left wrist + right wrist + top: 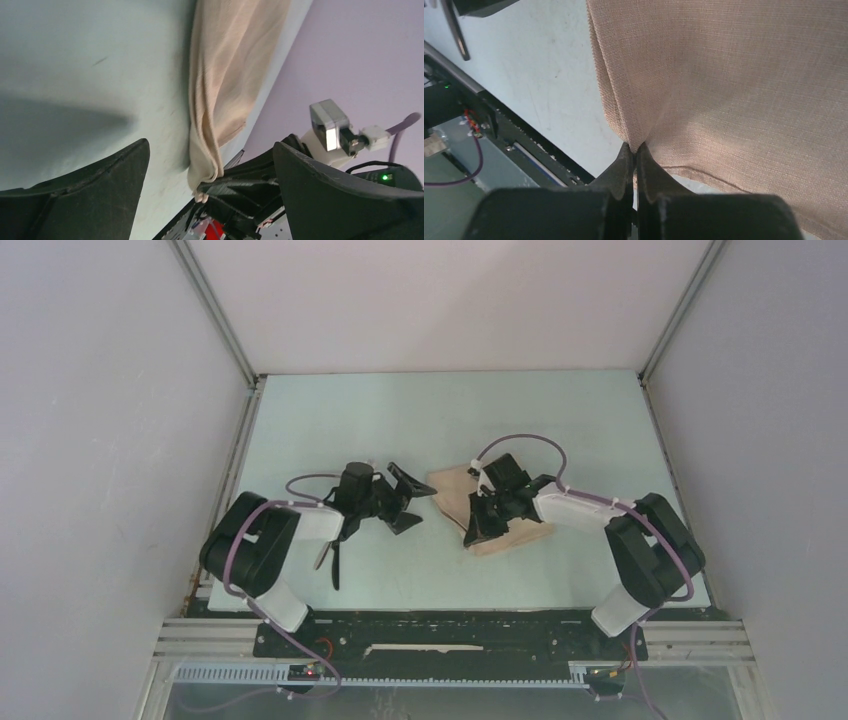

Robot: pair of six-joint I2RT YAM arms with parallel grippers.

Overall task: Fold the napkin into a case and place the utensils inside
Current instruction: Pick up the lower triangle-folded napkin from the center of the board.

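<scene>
The beige napkin (515, 535) lies partly folded right of the table's middle. My right gripper (476, 532) is shut on its near left edge and pinches the cloth into a small peak, seen close in the right wrist view (634, 148), where the napkin (734, 85) fills the right part of the frame. My left gripper (408, 502) is open and empty, just left of the napkin and apart from it. In the left wrist view the napkin (225, 75) hangs between my spread fingers (100, 190). The black knife (336, 568) lies by the left arm. I cannot make out the fork.
The black front rail (450, 625) runs along the table's near edge, close under the right gripper. Grey walls (120, 440) stand on both sides and at the back. A thin dark utensil (455, 30) shows at the right wrist view's top left.
</scene>
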